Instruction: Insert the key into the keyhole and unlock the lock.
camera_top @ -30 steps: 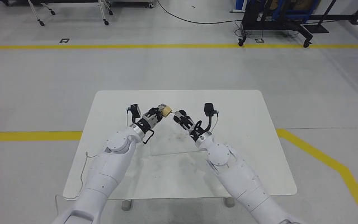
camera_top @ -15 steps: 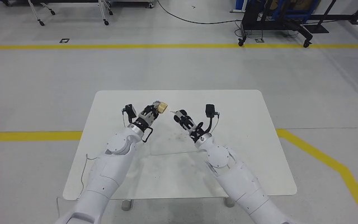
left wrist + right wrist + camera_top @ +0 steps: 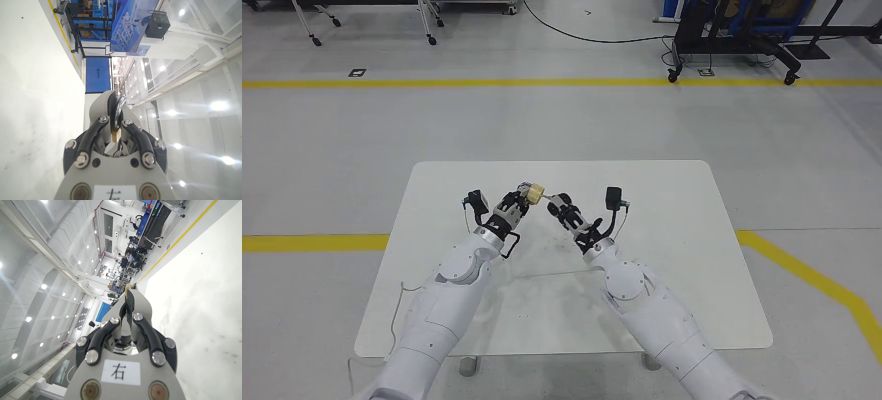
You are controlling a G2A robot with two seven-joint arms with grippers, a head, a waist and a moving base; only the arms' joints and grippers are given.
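Note:
Above the middle of the white table, the left gripper is shut on a small brass padlock. The left wrist view has the padlock's silver shackle and brass body clamped between the fingers. Just to the right hangs the right gripper, shut on a thin key. The padlock's brass body shows past the fingertips in the right wrist view. The key's tip reaches the padlock, and the two grippers point toward each other.
A faint clear sheet lies on the table under the arms. The table edges are well away from both grippers. Yellow floor lines and wheeled racks stand far beyond the table.
Both grippers have shifted a little toward the table's far side. The gap between padlock and key widened half a second ago and has now closed. Both grips are unchanged.

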